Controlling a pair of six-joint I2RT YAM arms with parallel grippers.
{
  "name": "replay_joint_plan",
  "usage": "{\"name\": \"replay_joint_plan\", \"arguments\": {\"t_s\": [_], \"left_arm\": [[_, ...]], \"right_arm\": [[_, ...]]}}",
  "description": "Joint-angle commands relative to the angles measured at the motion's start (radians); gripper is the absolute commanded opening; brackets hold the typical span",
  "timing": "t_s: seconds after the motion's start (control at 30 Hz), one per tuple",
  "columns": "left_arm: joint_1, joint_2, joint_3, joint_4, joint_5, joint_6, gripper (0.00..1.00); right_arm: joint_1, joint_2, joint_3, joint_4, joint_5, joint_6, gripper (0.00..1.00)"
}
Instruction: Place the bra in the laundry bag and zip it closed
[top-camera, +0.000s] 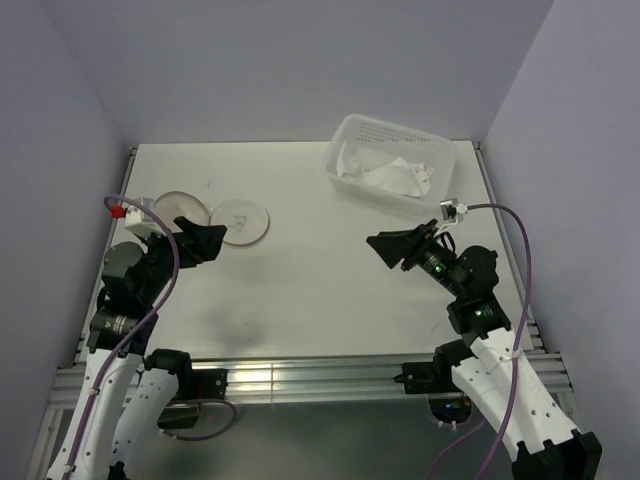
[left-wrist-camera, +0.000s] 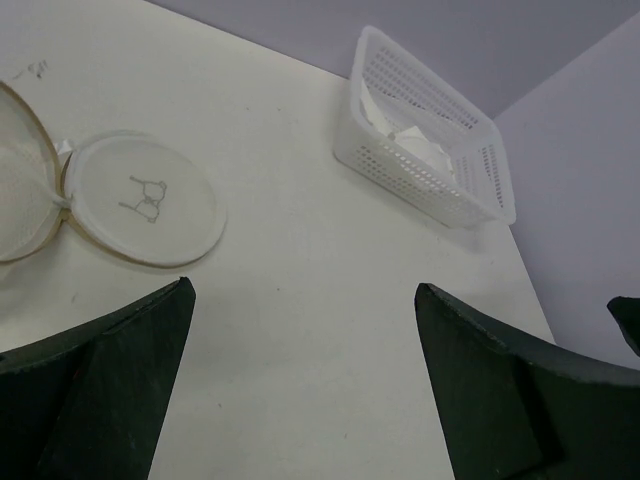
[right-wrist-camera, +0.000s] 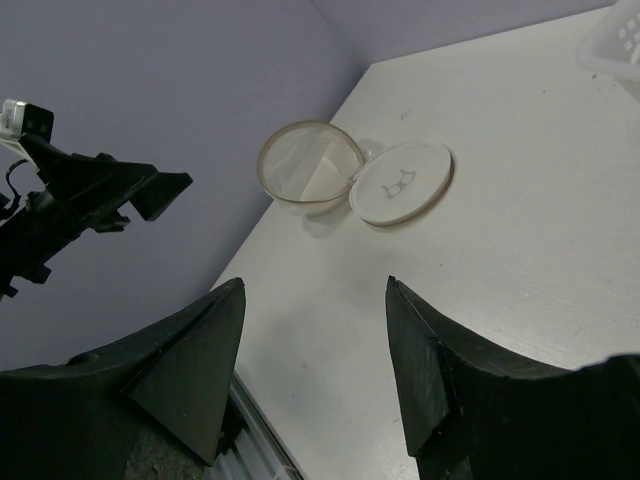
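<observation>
Nearest us, the left end effector (left-wrist-camera: 305, 290) and the right end effector (right-wrist-camera: 315, 287) hover over the white counter (top-camera: 310, 290). Both have their fingers apart and hold nothing. Beyond the left one lies the round translucent white mesh laundry bag (top-camera: 175, 206), unzipped, with its disc lid (top-camera: 243, 222) flipped open beside it. Farthest back on the right, the soft white bra (top-camera: 394, 178) sits in a white perforated plastic basket (top-camera: 337, 152). We judge that no step is done yet: lifting, bagging and zipping all remain.
</observation>
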Motion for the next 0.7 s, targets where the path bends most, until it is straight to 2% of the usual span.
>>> {"name": "replay_joint_plan", "arguments": {"t_s": [0.0, 0.23, 0.37, 0.47, 0.5, 0.6, 0.67], "left_arm": [[0.003, -0.010, 0.024, -0.027, -0.063, -0.060, 0.99], [0.003, -0.097, -0.099, -0.003, -0.185, -0.178, 0.99], [0.003, -0.105, -0.152, -0.015, -0.344, -0.240, 0.99], [0.003, -0.075, -0.194, 0.015, -0.427, -0.274, 0.92], [0.003, -0.067, -0.215, 0.037, -0.464, -0.289, 0.84], [-0.001, -0.051, -0.275, 0.098, -0.521, -0.324, 0.75], [-0.004, -0.022, -0.298, 0.156, -0.559, -0.332, 0.75]], "right_arm": [[0.007, -0.024, 0.001, -0.009, 0.007, -0.035, 0.65], [0.007, -0.027, -0.015, 0.000, -0.008, -0.033, 0.65], [0.007, -0.018, -0.029, 0.015, -0.017, -0.027, 0.65], [0.009, -0.004, -0.038, 0.029, -0.026, -0.023, 0.65], [0.012, 0.002, -0.043, 0.040, -0.028, -0.021, 0.65], [0.015, 0.015, -0.051, 0.058, -0.025, -0.019, 0.65], [0.016, 0.022, -0.052, 0.065, -0.028, -0.019, 0.64]]}}
